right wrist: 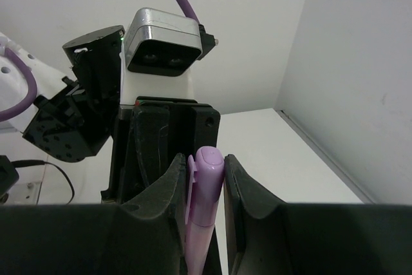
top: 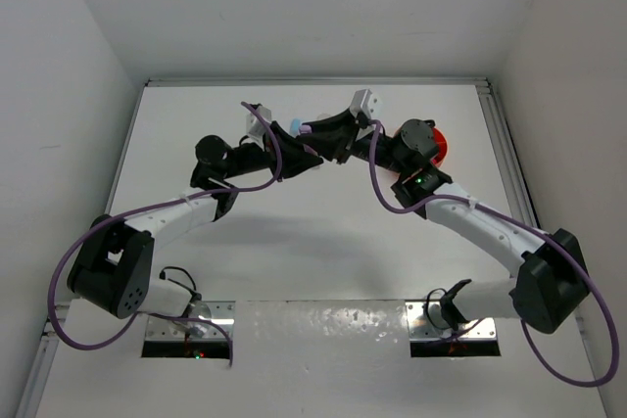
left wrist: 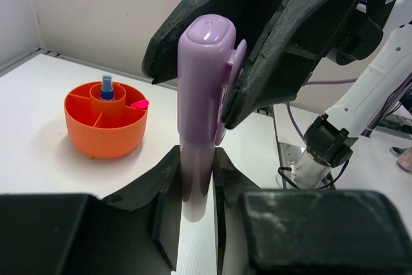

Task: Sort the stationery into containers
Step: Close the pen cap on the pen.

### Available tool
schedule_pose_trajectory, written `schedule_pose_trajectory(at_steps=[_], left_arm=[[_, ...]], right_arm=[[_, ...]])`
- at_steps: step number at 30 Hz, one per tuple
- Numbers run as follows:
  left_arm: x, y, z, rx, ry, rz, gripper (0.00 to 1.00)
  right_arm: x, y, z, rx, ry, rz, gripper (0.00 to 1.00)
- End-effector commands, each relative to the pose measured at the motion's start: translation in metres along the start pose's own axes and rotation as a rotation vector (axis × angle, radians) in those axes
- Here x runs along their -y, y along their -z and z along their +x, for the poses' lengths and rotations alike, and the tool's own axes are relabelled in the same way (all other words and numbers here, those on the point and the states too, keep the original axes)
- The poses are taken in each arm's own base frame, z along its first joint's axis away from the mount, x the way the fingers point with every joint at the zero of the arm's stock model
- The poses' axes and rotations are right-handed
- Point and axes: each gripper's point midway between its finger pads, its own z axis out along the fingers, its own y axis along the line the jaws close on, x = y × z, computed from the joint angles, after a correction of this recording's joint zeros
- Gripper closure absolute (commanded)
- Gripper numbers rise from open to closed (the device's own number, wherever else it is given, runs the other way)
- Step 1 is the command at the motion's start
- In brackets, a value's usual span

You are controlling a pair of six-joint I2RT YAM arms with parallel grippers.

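Note:
A lilac marker with a clipped cap is held in the air between both arms. My left gripper is shut on its pale barrel. My right gripper is shut on the cap end, and its black fingers wrap the cap from the far side. In the top view the two grippers meet above the far middle of the table. The orange divided tub stands on the table with a small blue bottle in its centre cup and a pink piece in one outer compartment.
In the top view the orange tub shows partly behind the right arm's wrist, at the far right of the white table. White walls close the table in on the left, right and back.

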Motion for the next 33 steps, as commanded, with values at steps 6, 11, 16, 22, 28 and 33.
schedule_pose_trajectory(at_steps=[6, 11, 16, 22, 28, 33], left_arm=[[0.106, 0.024, -0.175, 0.594, -0.629, 0.187, 1.0], [0.101, 0.026, -0.174, 0.578, -0.654, 0.174, 1.0], [0.099, 0.025, -0.171, 0.545, -0.666, 0.182, 1.0], [0.097, 0.023, -0.168, 0.525, -0.672, 0.18, 1.0], [0.094, 0.02, -0.161, 0.479, -0.675, 0.193, 1.0], [0.09, 0.019, -0.157, 0.446, -0.67, 0.191, 1.0]], right_arm=[[-0.06, 0.053, 0.161, -0.491, -0.317, -0.124, 1.0], [-0.067, 0.062, 0.167, -0.526, -0.328, -0.144, 1.0], [-0.061, 0.059, 0.157, -0.502, -0.315, -0.147, 1.0], [-0.053, 0.067, 0.149, -0.472, -0.321, -0.119, 1.0], [-0.047, 0.08, 0.151, -0.488, -0.327, -0.09, 1.0], [-0.048, 0.087, 0.15, -0.505, -0.314, -0.086, 1.0]])
